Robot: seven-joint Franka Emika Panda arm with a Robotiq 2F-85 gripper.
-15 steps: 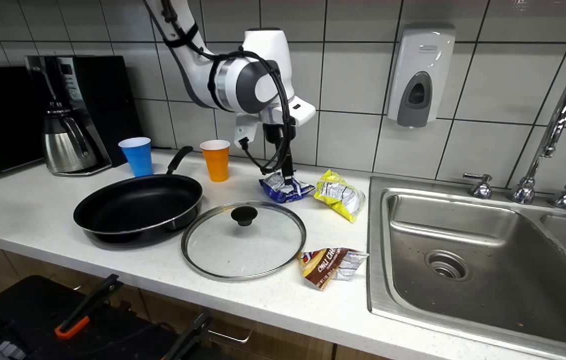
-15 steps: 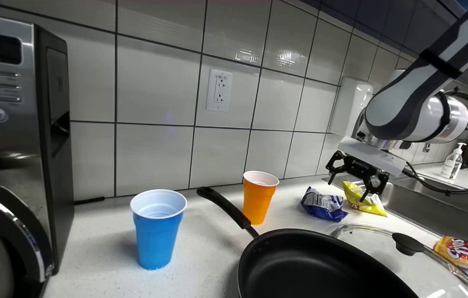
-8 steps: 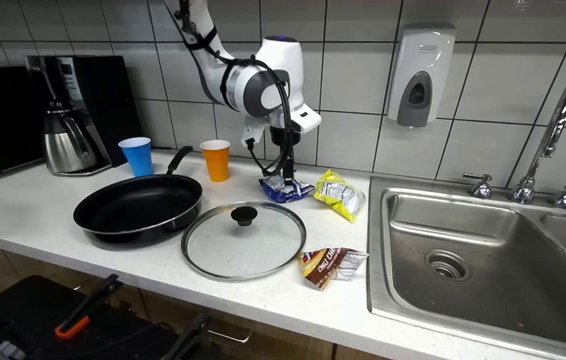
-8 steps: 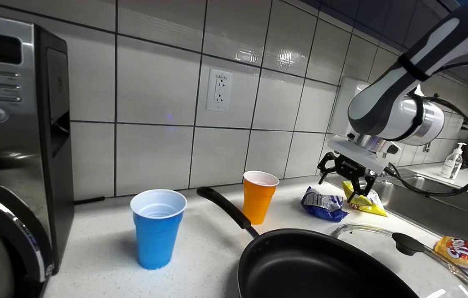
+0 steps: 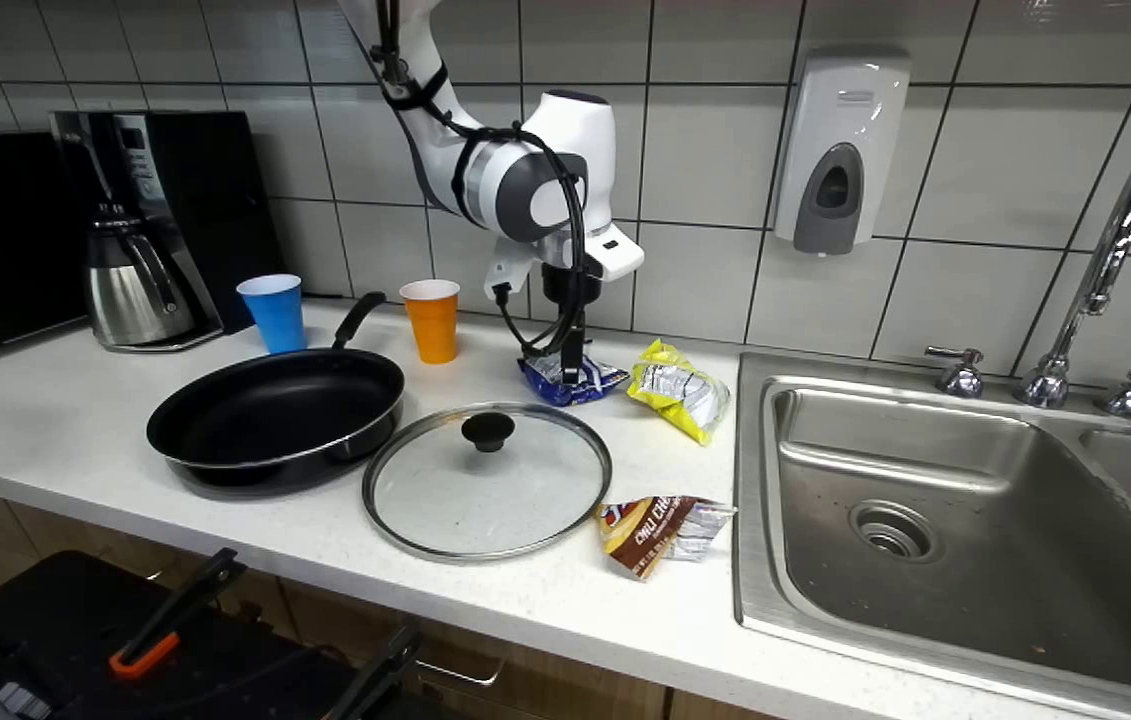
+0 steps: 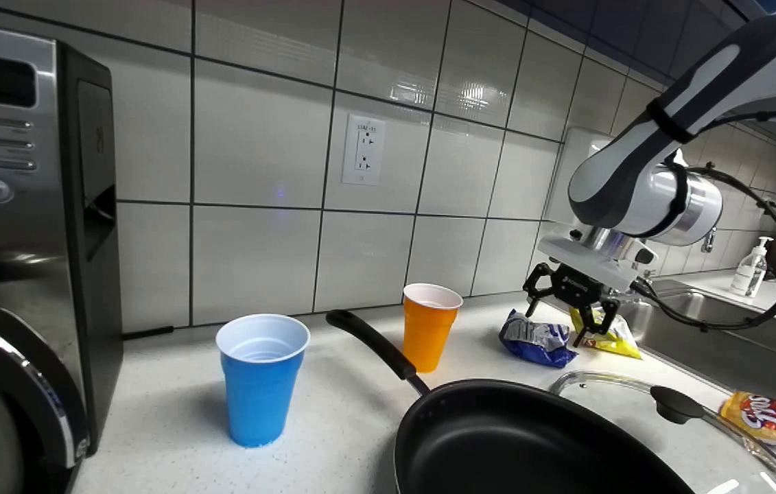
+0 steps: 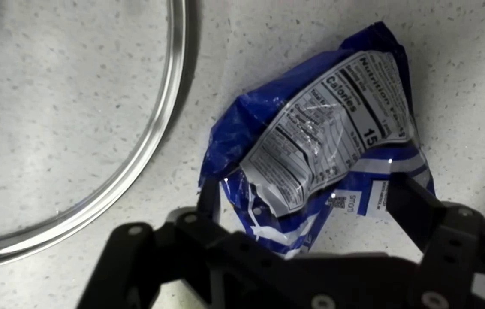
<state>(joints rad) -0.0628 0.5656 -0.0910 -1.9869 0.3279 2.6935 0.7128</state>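
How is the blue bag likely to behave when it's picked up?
The blue bag would probably crumple rather than stay stiff: it looks thin and visibly creased. It may slip somewhat, since its surface shines. Its lumpy, angular outline makes rolling unlikely.

My tool (image 6: 554, 328) is black, with angular, jointed fingers (image 7: 414, 210); pale round screw heads (image 7: 135, 230) dot its links, and light lettering (image 6: 576, 283), too small to read, marks its face. Just above the tool I wear a flat white bracket (image 6: 589, 263) and a silver collar (image 6: 607, 241). Farther up, my rounded arm (image 6: 635, 154) is white with dark grey panels (image 5: 513, 200) and a shiny metal band (image 6: 696, 206), bound with black straps (image 6: 669, 122), and black cables (image 5: 575, 220) loop down beside the tool.
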